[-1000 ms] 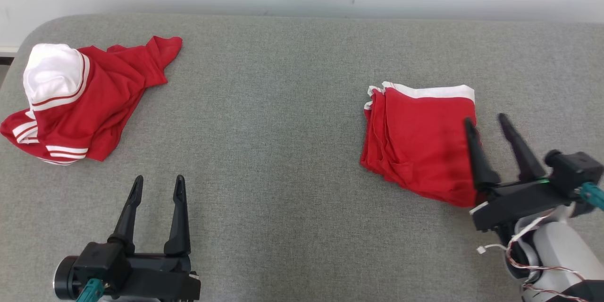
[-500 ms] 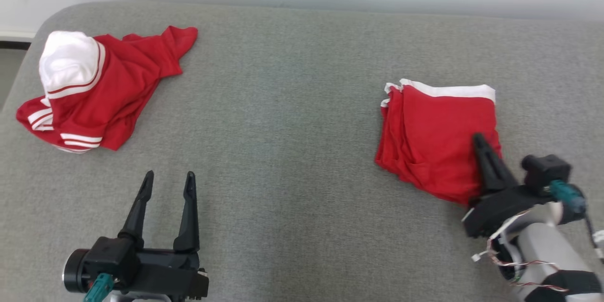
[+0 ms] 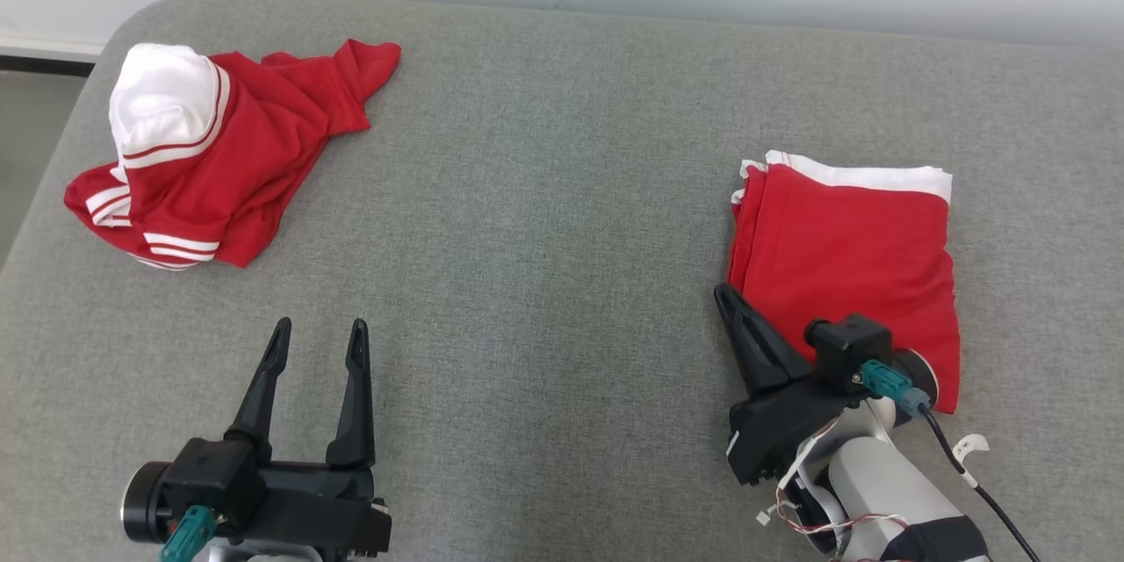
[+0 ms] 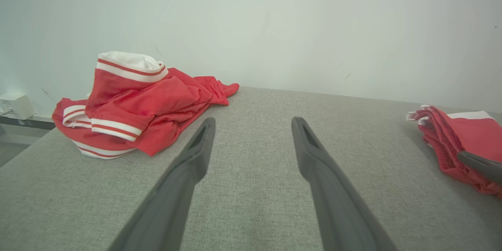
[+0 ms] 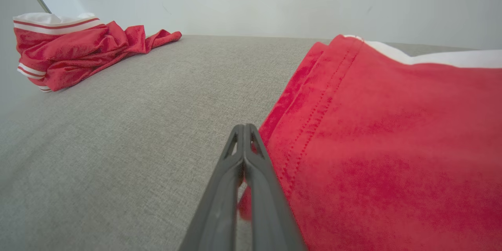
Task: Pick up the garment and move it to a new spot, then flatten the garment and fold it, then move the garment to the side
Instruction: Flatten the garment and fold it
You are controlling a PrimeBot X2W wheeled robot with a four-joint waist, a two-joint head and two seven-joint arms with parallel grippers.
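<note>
The folded red garment (image 3: pixel 843 255) lies at the right of the frame on the grey cloth-covered tabletop (image 3: pixel 544 193), with its white band along the far edge. The right gripper (image 3: pixel 727 297) has its fingers pressed tight together at the stack's lower-left corner; I can't tell whether any hem is pinched. The left gripper (image 3: pixel 320 329), lower left, has its fingers wide and empty. A crumpled red-and-white garment (image 3: pixel 228 140) sits upper left. The fold looks light, limp and thin, so I'd take hold of all the layers at the stitched edge, or it'll slide apart
</note>
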